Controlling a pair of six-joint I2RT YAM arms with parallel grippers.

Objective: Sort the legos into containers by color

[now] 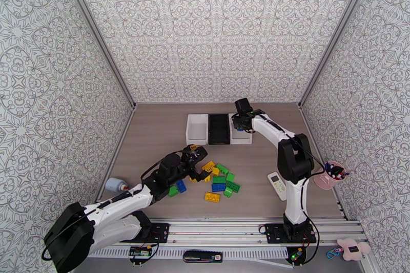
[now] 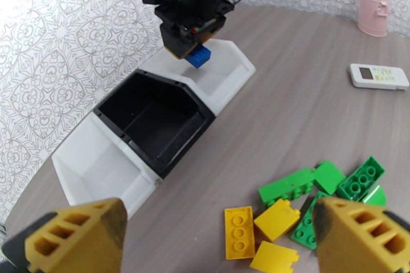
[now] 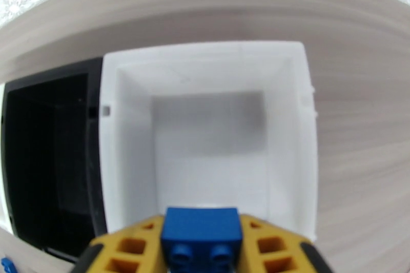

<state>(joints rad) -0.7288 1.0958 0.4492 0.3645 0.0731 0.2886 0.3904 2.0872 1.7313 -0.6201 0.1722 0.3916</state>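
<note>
Blue brick (image 3: 201,228), pinched in our right claw (image 3: 202,251), hangs over a white bin (image 3: 205,54); left claw (image 2: 218,235) gapes; most bricks (image 1: 219,179) wait unsorted.

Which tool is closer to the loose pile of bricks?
Left. The left tool hangs open beside the pile; the right tool is above a white bin, gripping a blue brick.
</note>
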